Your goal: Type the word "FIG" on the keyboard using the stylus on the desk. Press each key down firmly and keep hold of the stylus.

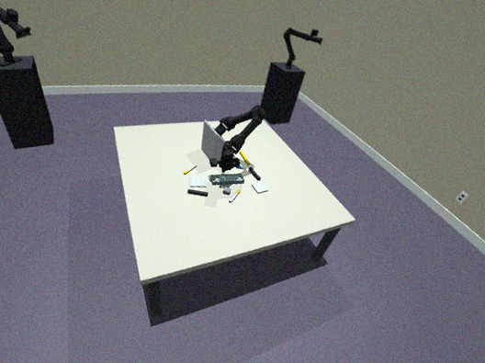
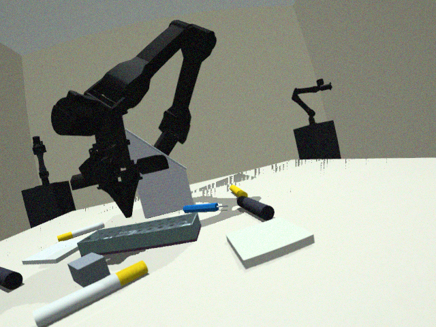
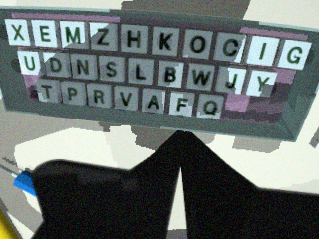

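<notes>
The grey-green keyboard tray (image 1: 228, 182) (image 2: 140, 239) (image 3: 249, 130) holds lettered keys. In the wrist view, the F key (image 3: 182, 106) is in the bottom row, and the I key (image 3: 262, 51) and G key (image 3: 294, 54) end the top row. My gripper (image 1: 224, 168) (image 2: 128, 215) (image 3: 182, 137) is shut and empty, its tips just outside the tray wall nearest the T-to-Q row, below F in the wrist view. White-and-yellow pens lie in front (image 1: 234, 196) (image 2: 80, 299) and at left (image 1: 190, 169) (image 2: 88, 229). Which item is the stylus I cannot tell.
A blue tool (image 2: 200, 207) (image 3: 25, 183) with thin prongs lies behind the tray. A yellow stick (image 2: 238, 191) and dark cylinder (image 2: 255, 207) lie rightward. A grey block (image 2: 88, 269) is in front, white pads (image 2: 271, 239) (image 2: 52, 251) beside, an upright panel (image 2: 158, 190) behind.
</notes>
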`<state>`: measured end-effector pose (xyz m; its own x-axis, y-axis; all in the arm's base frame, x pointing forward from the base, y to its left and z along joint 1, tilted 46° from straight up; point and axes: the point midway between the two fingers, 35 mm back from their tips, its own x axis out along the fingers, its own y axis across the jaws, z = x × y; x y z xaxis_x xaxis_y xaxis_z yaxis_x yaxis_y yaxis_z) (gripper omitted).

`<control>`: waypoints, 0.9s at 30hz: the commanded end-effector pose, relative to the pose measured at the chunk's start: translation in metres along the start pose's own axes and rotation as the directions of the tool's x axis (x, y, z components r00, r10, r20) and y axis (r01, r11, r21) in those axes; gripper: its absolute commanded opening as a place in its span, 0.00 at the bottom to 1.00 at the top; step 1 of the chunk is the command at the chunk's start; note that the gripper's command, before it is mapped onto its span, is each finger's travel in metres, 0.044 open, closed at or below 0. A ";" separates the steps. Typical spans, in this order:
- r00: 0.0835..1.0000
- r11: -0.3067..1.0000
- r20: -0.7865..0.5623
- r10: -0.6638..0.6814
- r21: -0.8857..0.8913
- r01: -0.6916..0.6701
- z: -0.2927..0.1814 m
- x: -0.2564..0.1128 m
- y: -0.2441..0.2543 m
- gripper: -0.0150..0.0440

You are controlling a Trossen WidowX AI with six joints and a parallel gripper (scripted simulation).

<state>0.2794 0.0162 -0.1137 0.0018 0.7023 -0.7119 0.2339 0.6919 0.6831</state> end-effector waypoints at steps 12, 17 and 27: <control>1.000 1.000 -0.004 0.013 -0.017 -0.013 -0.003 0.001 0.066 0.25; 1.000 1.000 -0.004 0.013 -0.017 -0.013 -0.003 0.001 0.066 0.25; 1.000 1.000 -0.003 0.010 -0.017 -0.010 -0.002 -0.059 0.065 0.25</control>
<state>0.2961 0.0246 -0.0328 0.0176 0.7113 -0.7027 0.2225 0.6824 0.6963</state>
